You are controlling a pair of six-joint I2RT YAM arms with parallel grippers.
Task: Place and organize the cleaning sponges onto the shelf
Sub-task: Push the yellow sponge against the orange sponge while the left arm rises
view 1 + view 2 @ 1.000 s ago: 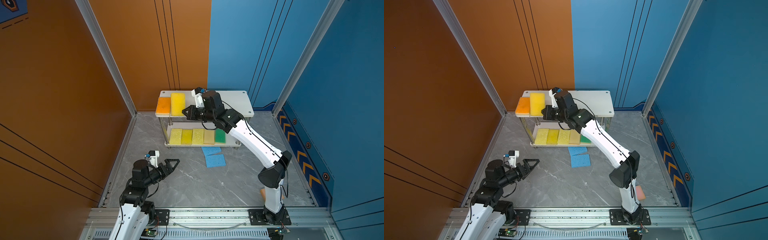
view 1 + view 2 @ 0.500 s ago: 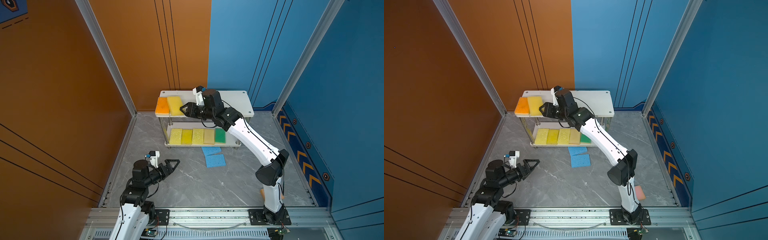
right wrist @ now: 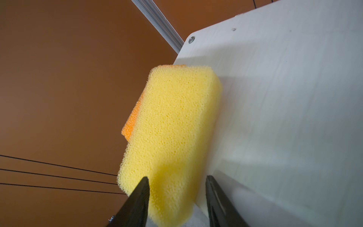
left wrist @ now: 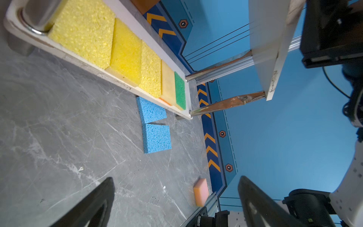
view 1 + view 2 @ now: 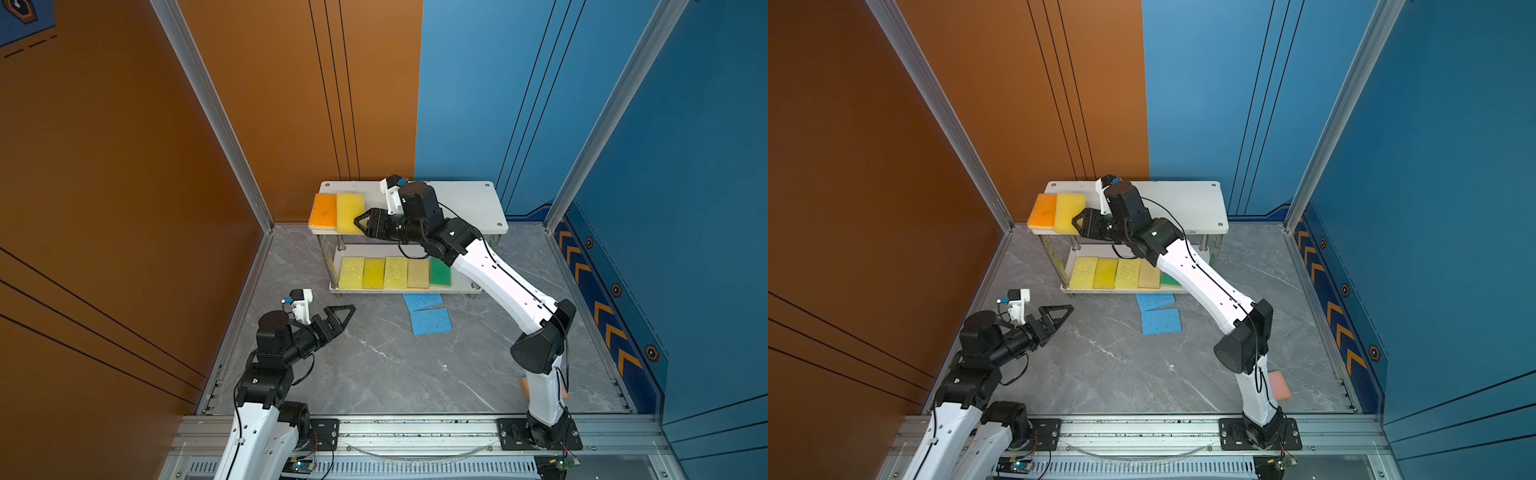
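the right gripper [image 3: 176,177] stands half open around the end of the yellow sponge [image 5: 350,212], one finger apart from it. this sponge lies at the 9 o'clock end of the shelf [image 5: 465,203] top board, just beside the orange sponge [image 5: 323,211]. the left gripper [image 4: 176,177] is wide open and empty.

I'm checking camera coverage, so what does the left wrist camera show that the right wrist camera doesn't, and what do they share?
Only the left wrist view shows the row of five sponges on the lower board, the two blue sponges on the floor and the pink sponge by the rail. Only the right wrist view shows the yellow sponge lying beside the orange sponge, with the right gripper open astride its near end. Both show the shelf's top board.
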